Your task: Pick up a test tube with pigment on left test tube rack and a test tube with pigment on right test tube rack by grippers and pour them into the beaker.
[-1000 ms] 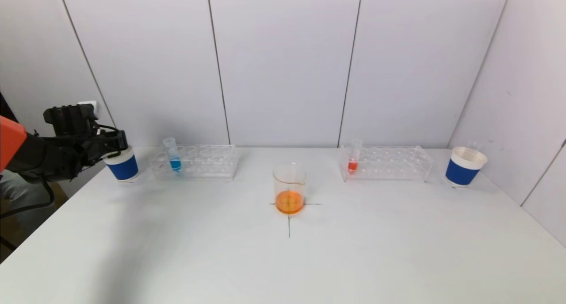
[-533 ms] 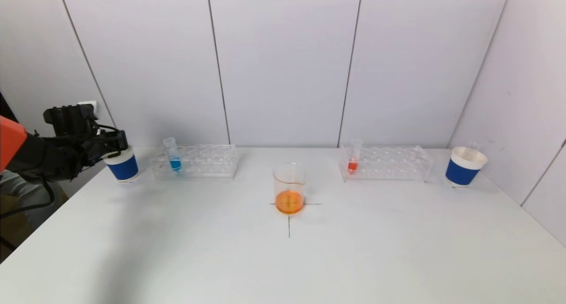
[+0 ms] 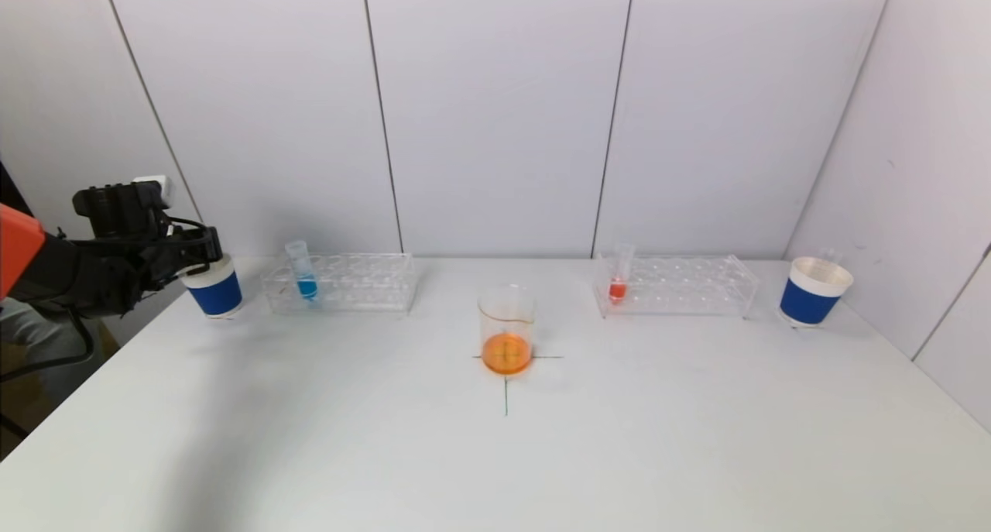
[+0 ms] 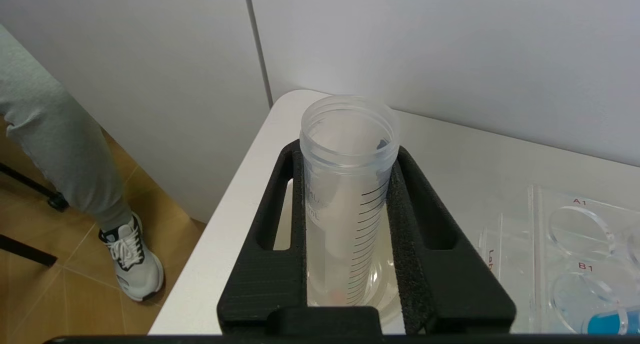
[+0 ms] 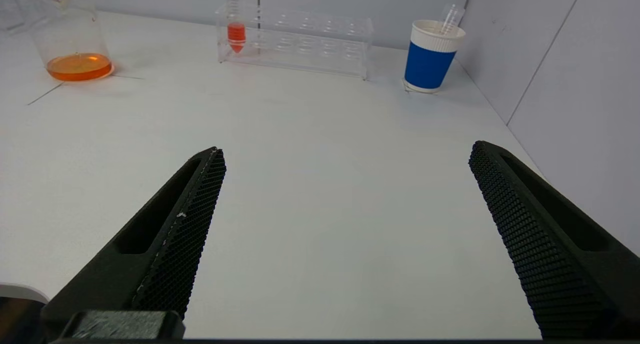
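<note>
My left gripper (image 3: 197, 257) hovers over the left blue paper cup (image 3: 215, 290) at the table's far left. In the left wrist view the gripper (image 4: 348, 151) is shut on an empty clear graduated test tube (image 4: 345, 194), held upright. A tube with blue pigment (image 3: 303, 275) stands in the left rack (image 3: 348, 283). A tube with red pigment (image 3: 618, 275) stands in the right rack (image 3: 681, 284). The beaker (image 3: 507, 329) holds orange liquid at the table's centre. My right gripper (image 5: 347, 153) is open and empty above the bare table, out of the head view.
A second blue paper cup (image 3: 813, 290) with an empty tube in it stands at the far right near the side wall. The left cup sits close to the table's left edge, and a person's leg (image 4: 75, 148) stands beyond that edge.
My left gripper has hardly moved over the left cup. Nothing else has moved.
</note>
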